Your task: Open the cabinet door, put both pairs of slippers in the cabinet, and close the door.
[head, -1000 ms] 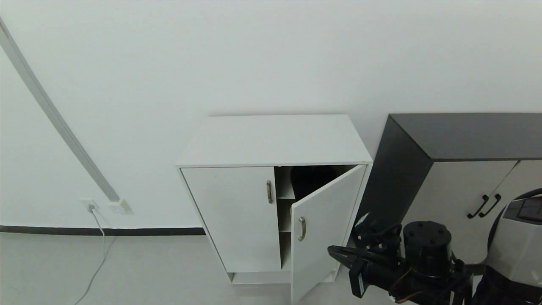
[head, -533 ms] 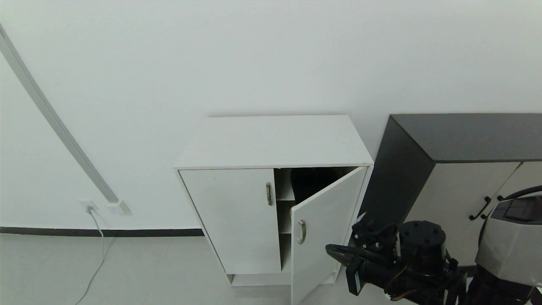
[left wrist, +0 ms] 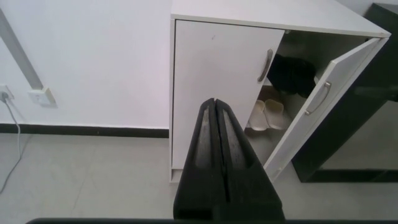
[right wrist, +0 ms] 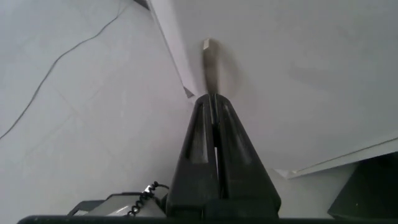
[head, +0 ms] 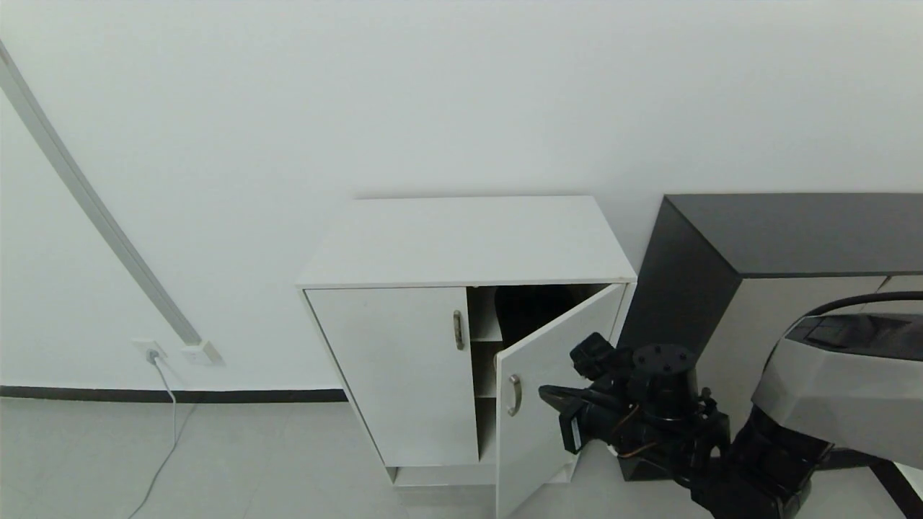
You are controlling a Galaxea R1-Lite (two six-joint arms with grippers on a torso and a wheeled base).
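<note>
The white cabinet [head: 461,241] stands against the wall with its left door [head: 393,367] closed and its right door [head: 555,346] partly open. In the left wrist view, a black pair of slippers [left wrist: 293,73] lies on the upper shelf and a beige pair of slippers [left wrist: 266,115] on the shelf below. My right gripper [head: 546,391] is shut and empty, its tip close to the outer face of the right door beside the handle [head: 513,395]. In the right wrist view the shut right gripper [right wrist: 214,98] points at that handle [right wrist: 210,62]. My left gripper [left wrist: 214,102] is shut, empty, and held back facing the cabinet front.
A dark-topped cabinet [head: 779,231] stands right beside the white one. A wall socket [head: 153,355] with a cable running down to the floor is at the left. Open grey floor [head: 216,461] lies in front and to the left.
My right arm has moved left, bringing its shut gripper close to the right door's outer face. The door stands at about the same angle.
</note>
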